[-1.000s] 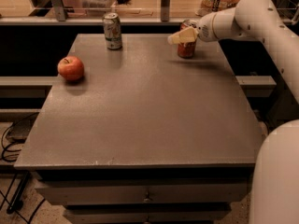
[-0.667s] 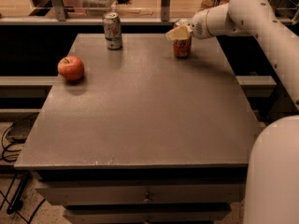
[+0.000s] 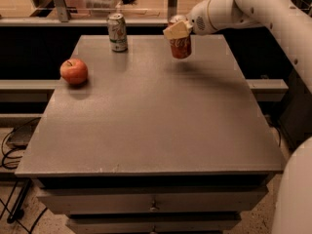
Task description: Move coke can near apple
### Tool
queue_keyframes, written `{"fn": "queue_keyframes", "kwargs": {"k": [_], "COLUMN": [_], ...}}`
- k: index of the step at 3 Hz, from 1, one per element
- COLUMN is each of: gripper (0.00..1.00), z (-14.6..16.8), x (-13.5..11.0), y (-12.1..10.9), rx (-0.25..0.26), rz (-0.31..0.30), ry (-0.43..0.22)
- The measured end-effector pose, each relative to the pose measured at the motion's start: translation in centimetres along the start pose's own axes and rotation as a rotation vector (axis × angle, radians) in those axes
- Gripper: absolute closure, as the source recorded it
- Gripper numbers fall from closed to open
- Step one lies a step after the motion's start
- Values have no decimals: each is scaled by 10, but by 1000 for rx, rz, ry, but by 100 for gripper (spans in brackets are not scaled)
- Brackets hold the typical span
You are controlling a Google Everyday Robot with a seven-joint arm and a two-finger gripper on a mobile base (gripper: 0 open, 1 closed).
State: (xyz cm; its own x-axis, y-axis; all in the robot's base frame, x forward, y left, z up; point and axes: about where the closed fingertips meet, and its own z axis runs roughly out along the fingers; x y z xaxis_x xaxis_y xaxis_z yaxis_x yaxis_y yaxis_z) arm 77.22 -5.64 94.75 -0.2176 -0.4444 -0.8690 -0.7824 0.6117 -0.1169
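1. Camera view, how far I am: my gripper (image 3: 178, 29) is clamped on the coke can (image 3: 181, 46), holding it near its top.
2. The can hangs in the air over the far part of the desk (image 3: 156, 126), a bit right of the middle. I can see its shadow on the desk below it, so I think it is off the top.
3. The apple (image 3: 74, 71) sits close to the left edge of the desk, nearer the far left corner than the near one. The can and the apple are well apart.
4. A silver-and-green can (image 3: 117, 31) stands by the far edge, between the apple's side and my coke can. I must not bump it.
5. So the pick-up looks done. What is left, I think: carry the can to the left, set it down just beside the apple, and let go.
6. Camera view, the arm: my white arm (image 3: 265, 13) comes in from the right side, high over the far right corner of the desk.
7. The wrist points left, and one tan finger (image 3: 175, 31) lies across the front of the can's upper part. The can looks upright.
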Motion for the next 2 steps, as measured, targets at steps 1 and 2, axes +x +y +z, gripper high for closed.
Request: {"fn": "queue_keyframes", "kwargs": {"k": [1,2], "gripper": [100,100], "z": [-20,-16], "x": [-24,-26], "y": [44,51], "rx": [-65,-80], "rz": [-21,-21], "ry": [-62,-65]}}
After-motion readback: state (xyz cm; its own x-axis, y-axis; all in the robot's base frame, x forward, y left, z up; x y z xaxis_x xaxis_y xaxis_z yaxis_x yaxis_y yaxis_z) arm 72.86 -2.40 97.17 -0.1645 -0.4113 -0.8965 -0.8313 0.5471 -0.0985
